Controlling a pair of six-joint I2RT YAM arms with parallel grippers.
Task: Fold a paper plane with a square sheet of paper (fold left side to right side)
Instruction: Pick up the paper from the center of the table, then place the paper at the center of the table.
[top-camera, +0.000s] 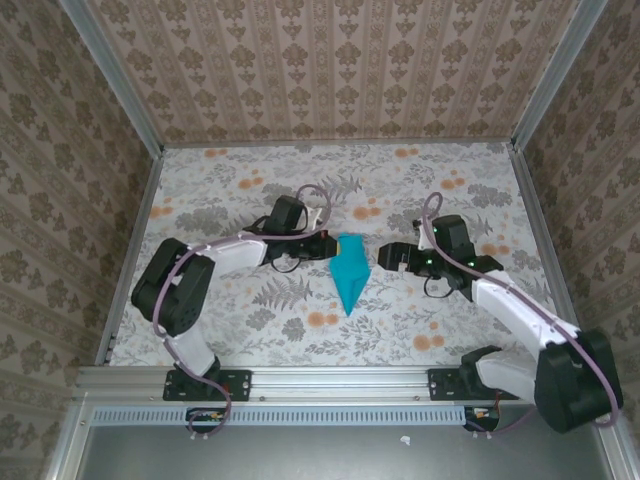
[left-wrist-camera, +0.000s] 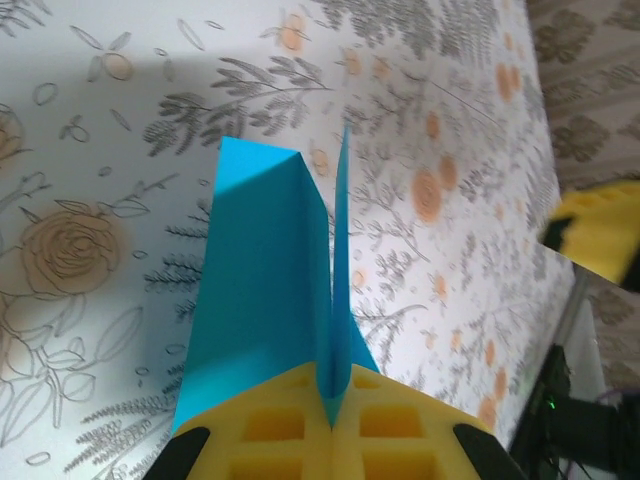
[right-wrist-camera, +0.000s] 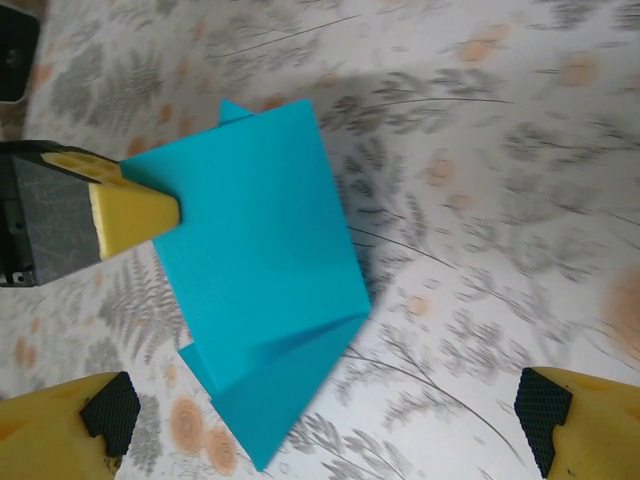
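The cyan-blue square sheet of paper (top-camera: 350, 272) lies folded into a pointed dart, a paper plane shape, at the middle of the table with its tip toward the near edge. My left gripper (top-camera: 328, 244) is at its upper left edge, shut on a raised flap of the paper. In the left wrist view the yellow pads (left-wrist-camera: 285, 425) pinch the upright flap (left-wrist-camera: 340, 300), and my left gripper (left-wrist-camera: 333, 400) holds it at the crease. My right gripper (top-camera: 385, 255) stands open just right of the paper, apart from it. In the right wrist view the paper (right-wrist-camera: 260, 270) lies ahead of my right gripper (right-wrist-camera: 327, 412).
The floral tablecloth (top-camera: 250, 190) covers the whole table. Patterned walls (top-camera: 330, 60) with metal frame posts close the back and both sides. A metal rail (top-camera: 330, 380) carrying both arm bases runs along the near edge.
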